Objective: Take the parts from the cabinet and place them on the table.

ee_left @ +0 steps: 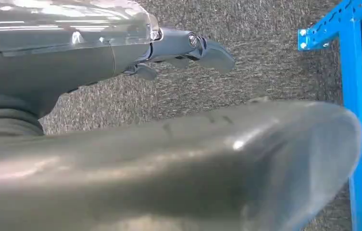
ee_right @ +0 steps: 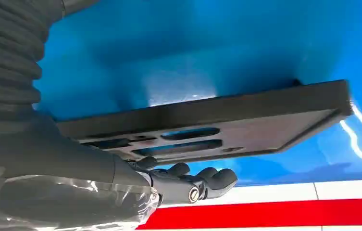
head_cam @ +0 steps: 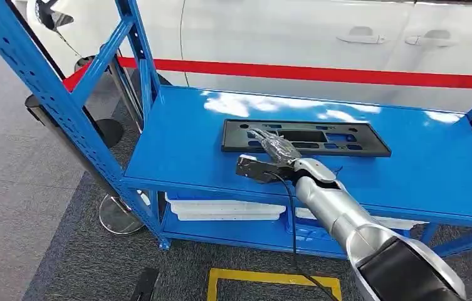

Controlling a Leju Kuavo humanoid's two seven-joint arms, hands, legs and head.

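Silver and thick, the right arm (head_cam: 346, 219) reaches in from the near edge of the bench (head_cam: 409, 157), its cable trailing down toward the floor. At its end the right robot hand (head_cam: 277, 150) sits over the near left part of the black plastic part (head_cam: 321, 135), fingers spread loosely above the slotted face; the right wrist view shows the fingertips (ee_right: 217, 178) curled just off the part's edge with nothing gripped, so the hand reads as loosely spread and empty, though I cannot tell whether it touches the part at all.

That part lies flat on the bench top, roughly central and nearer the far edge than the front one. Judging by this, one part already appears to be delivered, and the hand is either releasing it or about to draw away.

Below the bench top, white trays (head_cam: 227, 209) rest on the lower shelf. The left robot hand (ee_left: 188, 48) hangs beside the bench's blue frame over grey carpet, fingers slightly curled and holding nothing.

Beyond the bench stands a white car (head_cam: 321, 37) behind a red barrier belt.
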